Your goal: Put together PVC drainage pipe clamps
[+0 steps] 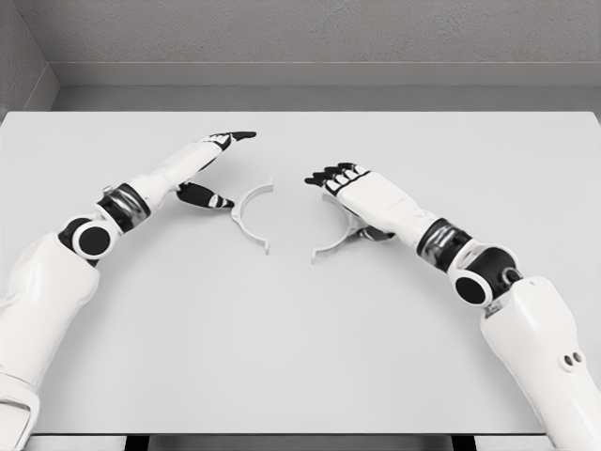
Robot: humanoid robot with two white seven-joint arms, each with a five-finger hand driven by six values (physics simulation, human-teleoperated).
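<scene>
- Two clamp halves are laid near the table's (300,357) middle, apart, toward its far edge.
- The left clamp half (252,216) is flanked by the left hand (202,164).
- The right clamp half (336,240) is partly covered by the right hand (362,193).

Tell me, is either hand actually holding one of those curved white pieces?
It cannot be told for the right hand, which covers the right clamp half. The left hand is spread beside the left clamp half and holds nothing.

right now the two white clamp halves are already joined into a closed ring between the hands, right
Not joined. The head view shows the left clamp half and the right clamp half lying apart on the table, between the left hand and right hand.
</scene>
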